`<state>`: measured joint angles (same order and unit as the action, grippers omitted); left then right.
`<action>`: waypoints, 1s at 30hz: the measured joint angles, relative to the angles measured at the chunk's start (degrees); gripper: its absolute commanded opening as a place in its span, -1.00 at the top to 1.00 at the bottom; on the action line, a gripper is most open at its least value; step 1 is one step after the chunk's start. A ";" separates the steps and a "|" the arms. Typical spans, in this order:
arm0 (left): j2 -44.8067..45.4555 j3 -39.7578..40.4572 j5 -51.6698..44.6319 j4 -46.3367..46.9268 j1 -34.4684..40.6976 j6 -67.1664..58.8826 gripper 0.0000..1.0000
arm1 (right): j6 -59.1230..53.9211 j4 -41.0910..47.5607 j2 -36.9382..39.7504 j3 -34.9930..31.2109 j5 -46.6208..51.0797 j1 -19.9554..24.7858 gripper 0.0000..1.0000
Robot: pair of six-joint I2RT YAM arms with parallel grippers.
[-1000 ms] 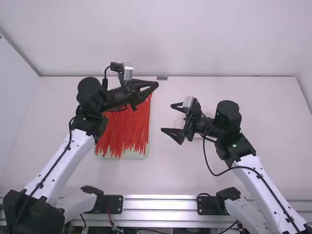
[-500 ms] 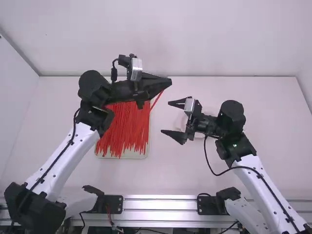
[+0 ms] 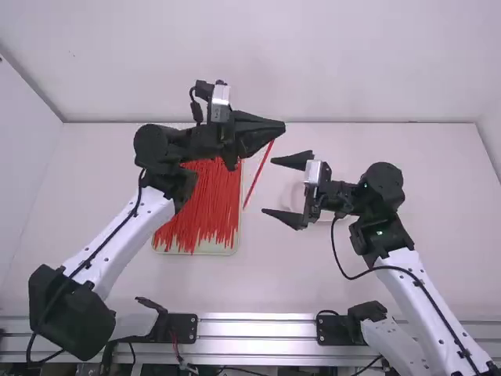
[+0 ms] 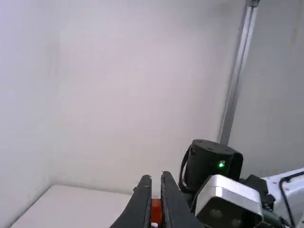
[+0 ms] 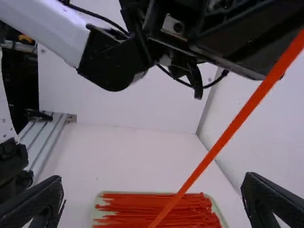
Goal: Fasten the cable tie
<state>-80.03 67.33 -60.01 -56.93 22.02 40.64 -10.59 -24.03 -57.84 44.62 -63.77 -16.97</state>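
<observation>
Many red cable ties [image 3: 200, 205] are lying heaped on a pale tray [image 3: 196, 251] at the left of the white table [image 3: 94, 180]. Right of the pile, the left gripper [image 3: 278, 125] is pinching the top end of a single red cable tie [image 3: 257, 176], which is slanting down beside the tray's right edge. Further right, the right gripper [image 3: 270, 186] is standing with fingers spread wide, holding nothing.

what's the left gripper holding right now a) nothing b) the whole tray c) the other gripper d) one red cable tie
d, the left gripper is shut on a single red cable tie that hangs down from it, with the right gripper open beside the tie.
</observation>
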 measured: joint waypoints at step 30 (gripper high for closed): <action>0.00 0.00 3.67 0.00 2.05 -1.68 -0.54 | 24.17 -29.09 -12.85 0.11 -6.78 4.22 1.00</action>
<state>-80.03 67.33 -56.34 -56.93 24.08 38.96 13.58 -53.12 -70.70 44.73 -70.54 -12.75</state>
